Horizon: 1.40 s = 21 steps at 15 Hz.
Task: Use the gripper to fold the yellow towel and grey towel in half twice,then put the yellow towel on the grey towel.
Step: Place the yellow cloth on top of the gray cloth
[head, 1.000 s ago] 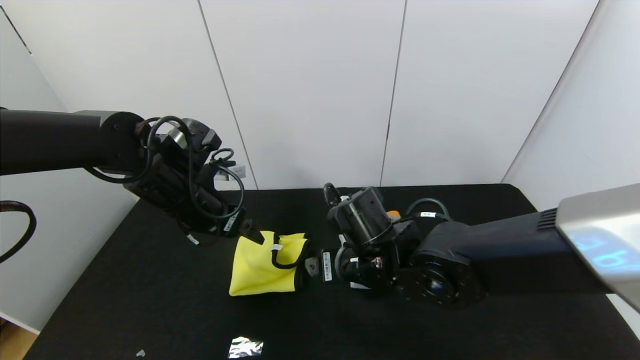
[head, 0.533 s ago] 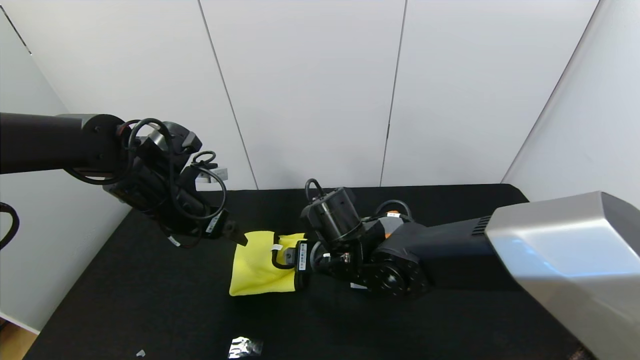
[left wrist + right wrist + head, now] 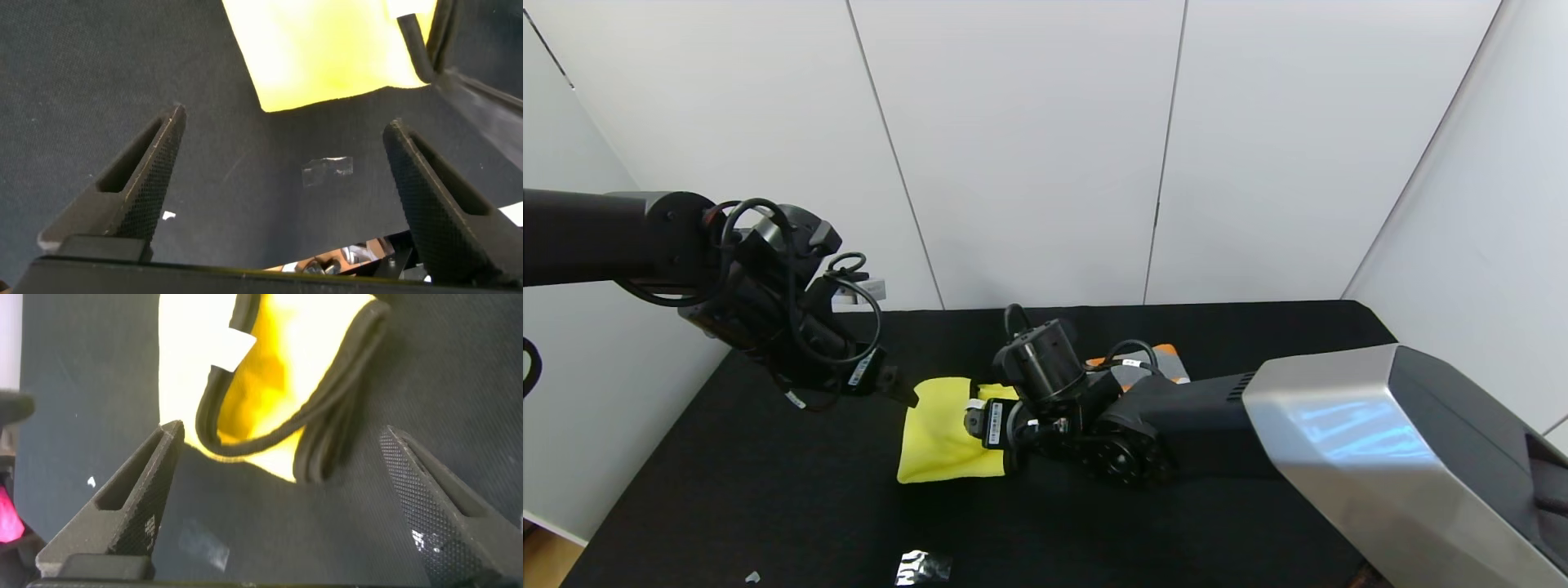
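Note:
The yellow towel (image 3: 943, 441) lies folded on the black table (image 3: 768, 506), its dark-trimmed edges and white tag (image 3: 974, 404) facing right. My right gripper (image 3: 977, 421) is open, low at that right edge. In the right wrist view (image 3: 282, 465) the trim loops (image 3: 327, 425) lie just ahead of its spread fingers. My left gripper (image 3: 905, 394) is open and empty, just off the towel's far left corner. In the left wrist view (image 3: 282, 163) the towel (image 3: 327, 49) lies beyond its fingertips. The grey towel (image 3: 1164, 363), with an orange band, shows partly behind my right arm.
A shiny scrap of tape (image 3: 923, 566) and a small white scrap (image 3: 752, 577) lie near the table's front edge. White wall panels stand close behind the table. My right arm's bulk covers the table's right half.
My right gripper has moved left up to the yellow towel's right edge. My left gripper has drawn back left off the towel. More of the grey towel shows now.

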{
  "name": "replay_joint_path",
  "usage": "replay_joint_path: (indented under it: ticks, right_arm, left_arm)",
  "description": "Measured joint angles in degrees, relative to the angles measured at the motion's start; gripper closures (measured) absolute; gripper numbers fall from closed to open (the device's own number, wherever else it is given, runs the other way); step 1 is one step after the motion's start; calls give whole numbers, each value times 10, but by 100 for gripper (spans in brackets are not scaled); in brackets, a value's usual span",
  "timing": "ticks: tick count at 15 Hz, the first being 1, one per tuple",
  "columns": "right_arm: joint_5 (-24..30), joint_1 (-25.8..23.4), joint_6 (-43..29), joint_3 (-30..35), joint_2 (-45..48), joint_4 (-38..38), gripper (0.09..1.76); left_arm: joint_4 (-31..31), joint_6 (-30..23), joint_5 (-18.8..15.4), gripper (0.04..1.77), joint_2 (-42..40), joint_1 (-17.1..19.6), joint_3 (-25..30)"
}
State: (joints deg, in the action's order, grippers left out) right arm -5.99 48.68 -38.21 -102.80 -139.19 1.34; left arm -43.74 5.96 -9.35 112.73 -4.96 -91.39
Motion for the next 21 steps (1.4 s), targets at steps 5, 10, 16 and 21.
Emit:
replay_joint_path:
  ticks: [5, 10, 16, 21]
  right_arm:
    - [0, 0, 3, -29, -36, 8, 14]
    - [-2, 14, 10, -43, -59, 17, 14]
    - [-27, 25, 20, -50, -79, 21, 14]
    - [-48, 34, 27, -62, -100, 22, 14]
  left_arm:
    - [1, 2, -2, 10, -4, 5, 13]
    - [2, 3, -3, 10, -7, 8, 17]
    - [3, 14, -20, 9, -12, 19, 31]
    - [5, 23, -29, 9, -17, 28, 42]
